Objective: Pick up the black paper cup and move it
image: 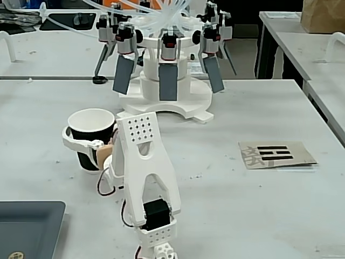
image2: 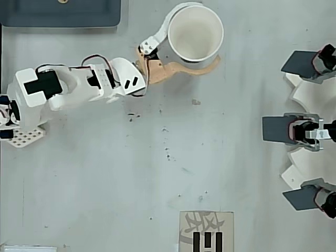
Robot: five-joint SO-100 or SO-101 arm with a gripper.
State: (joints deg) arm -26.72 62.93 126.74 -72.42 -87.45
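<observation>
The black paper cup (image: 86, 157) stands upright on the white table, left of centre in the fixed view and at the top in the overhead view (image2: 195, 37), showing its white inside. My gripper (image: 89, 141) (image2: 201, 31) is closing around it: the white finger (image2: 160, 31) curves round one side of the rim and the tan finger (image2: 184, 69) presses along the opposite side. The white arm (image: 143, 172) reaches in from the near edge and hides part of the cup's right side in the fixed view.
A white machine with dark grey paddles (image: 168, 83) (image2: 307, 128) stands just beyond the cup. A dark tray (image: 27, 226) (image2: 60, 13) lies near the arm's base. A card with black bars (image: 276, 154) (image2: 206, 233) lies to the right in the fixed view.
</observation>
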